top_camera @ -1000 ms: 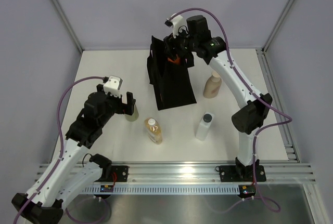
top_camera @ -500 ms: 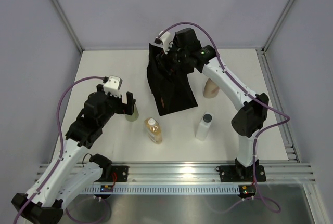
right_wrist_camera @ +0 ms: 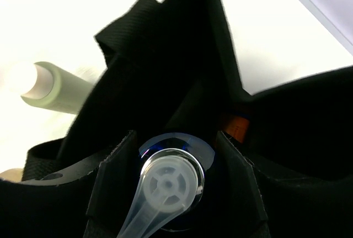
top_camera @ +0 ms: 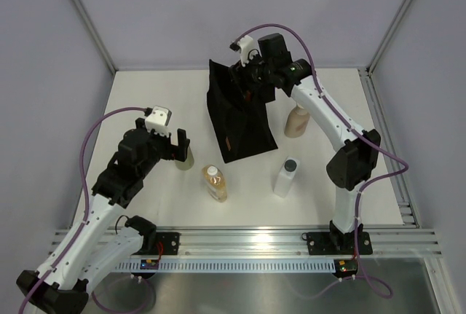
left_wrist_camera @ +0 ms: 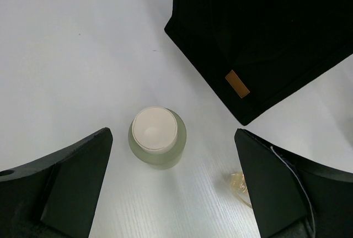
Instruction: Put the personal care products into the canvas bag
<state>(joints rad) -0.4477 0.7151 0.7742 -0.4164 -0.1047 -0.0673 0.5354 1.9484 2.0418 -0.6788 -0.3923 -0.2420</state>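
The black canvas bag [top_camera: 240, 124] lies at the table's far middle with its mouth raised. My right gripper [top_camera: 252, 87] sits in that mouth, shut on a bottle with a blue top and a clear pump head [right_wrist_camera: 174, 180]; black fabric surrounds it on all sides. An orange patch [right_wrist_camera: 237, 127] shows deeper inside the bag, and I cannot tell what it is. My left gripper [top_camera: 175, 146] hangs open above the pale olive bottle [left_wrist_camera: 157, 136], its fingers wide on either side and touching nothing. The amber bottle [top_camera: 215, 183], clear black-capped bottle [top_camera: 286, 175] and beige pump bottle [top_camera: 297, 121] rest on the table.
The amber bottle lies just right of the olive one, near my left gripper's right finger [left_wrist_camera: 276, 183]. The bag's near corner with a tan label [left_wrist_camera: 237, 83] lies close beyond the olive bottle. Grey walls enclose the table, and a rail runs along its near edge.
My right gripper swung left over the bag and came back right, still holding the bottle; the bag's mouth and body shifted with it. The left arm stayed still.
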